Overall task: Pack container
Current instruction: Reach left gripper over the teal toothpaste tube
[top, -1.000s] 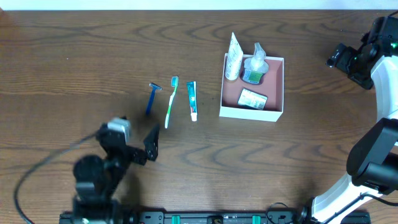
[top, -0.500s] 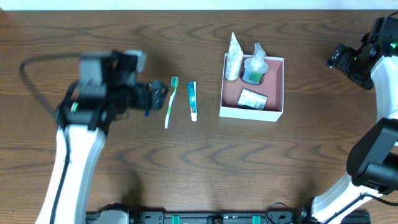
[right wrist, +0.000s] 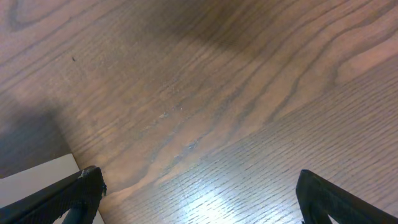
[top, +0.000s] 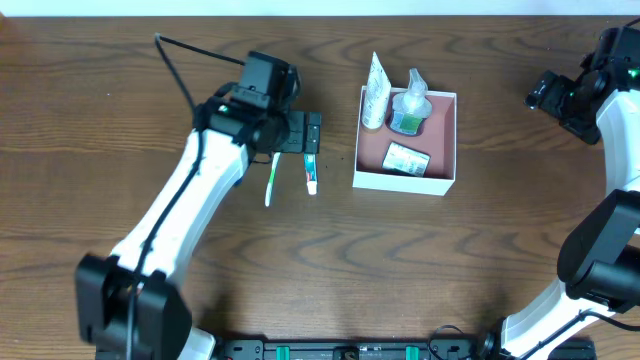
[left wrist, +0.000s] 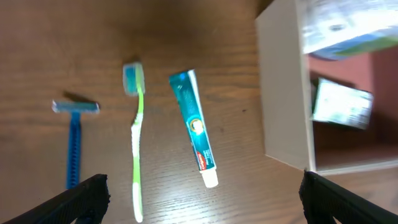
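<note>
The container (top: 400, 183), a white box with a pink inside, stands right of centre and holds a white tube (top: 375, 92), a clear bottle (top: 409, 105) and a small packet (top: 407, 158). On the table to its left lie a toothpaste tube (left wrist: 196, 127), a green toothbrush (left wrist: 137, 143) and a blue razor (left wrist: 74, 149); my arm hides the razor in the overhead view. My left gripper (top: 300, 132) hovers open above the toothpaste and toothbrush, holding nothing. The container's white wall (left wrist: 283, 93) shows at the right of the left wrist view. My right gripper (top: 548, 95) is open, far right of the container.
Dark wood table (right wrist: 217, 93) fills the right wrist view between my open right gripper (right wrist: 208, 199), with a white corner (right wrist: 37, 180) at the lower left. The right arm's base (top: 590, 270) stands at the table's right front.
My left arm has swung from the front left of the table up and right, ending over the toothbrush and toothpaste. The right arm and all objects stayed put.
</note>
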Controlling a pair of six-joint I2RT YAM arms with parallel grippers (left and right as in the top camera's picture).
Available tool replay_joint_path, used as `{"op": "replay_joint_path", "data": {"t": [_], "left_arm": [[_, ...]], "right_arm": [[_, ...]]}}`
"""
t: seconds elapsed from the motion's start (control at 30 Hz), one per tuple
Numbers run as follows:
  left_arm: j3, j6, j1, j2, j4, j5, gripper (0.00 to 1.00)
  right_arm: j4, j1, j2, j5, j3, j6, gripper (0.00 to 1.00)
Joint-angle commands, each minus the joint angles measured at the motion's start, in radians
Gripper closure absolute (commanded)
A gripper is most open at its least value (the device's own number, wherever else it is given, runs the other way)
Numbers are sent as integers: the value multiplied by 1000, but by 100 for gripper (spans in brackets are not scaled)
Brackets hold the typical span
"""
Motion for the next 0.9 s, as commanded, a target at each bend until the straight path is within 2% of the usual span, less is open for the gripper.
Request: {"op": "replay_joint_path", "data": {"t": [0.0, 0.43, 0.87], "left_arm": [[24, -100, -3, 57, 3, 6, 2], [29, -92, -42, 259, 21, 8, 2], [29, -92, -42, 348, 86, 7, 2]], "right_arm": [[-1, 2, 2, 3, -4, 10, 1], [-1, 3, 2, 3, -4, 10, 1], [-1, 3, 2, 3, -4, 10, 1]]}}
